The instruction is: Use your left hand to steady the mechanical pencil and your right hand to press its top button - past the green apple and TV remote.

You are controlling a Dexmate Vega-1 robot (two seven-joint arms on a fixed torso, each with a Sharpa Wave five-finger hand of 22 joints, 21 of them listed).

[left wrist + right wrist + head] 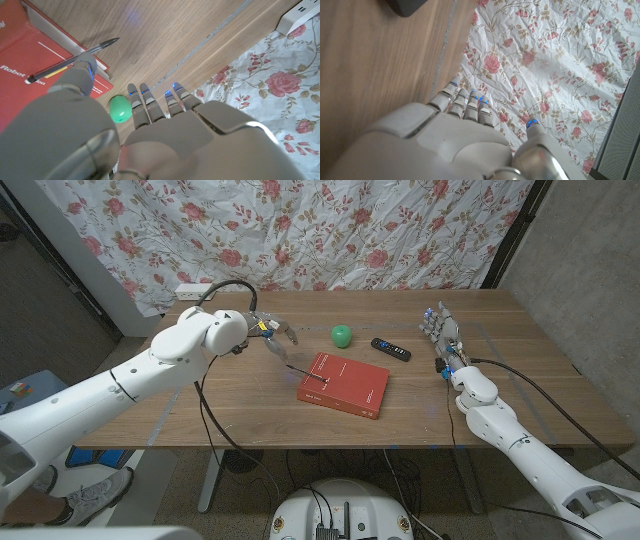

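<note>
Two robot hands are over the wooden surface. The left robot hand sits at about ten o'clock from the red book and is open above the mechanical pencil; the left wrist view shows the thumb over the pencil's barrel while the other fingers stretch out straight and apart. The pencil rests on the book's cover, one end sticking out past the edge near the corner closest to the hand; which end is the tip I cannot tell for sure.

White writing on the book's cover begins with "Robot"; the next word is partly hidden by the pencil.

The green apple lies at twelve o'clock from the book, apart from it, and the TV remote lies just beside the apple at three o'clock.

The right robot hand stands at three o'clock from the remote, near the surface's right edge, fingers upright and spread, holding nothing.

A floral cloth hangs behind the surface, with a white power strip at its foot.
</note>
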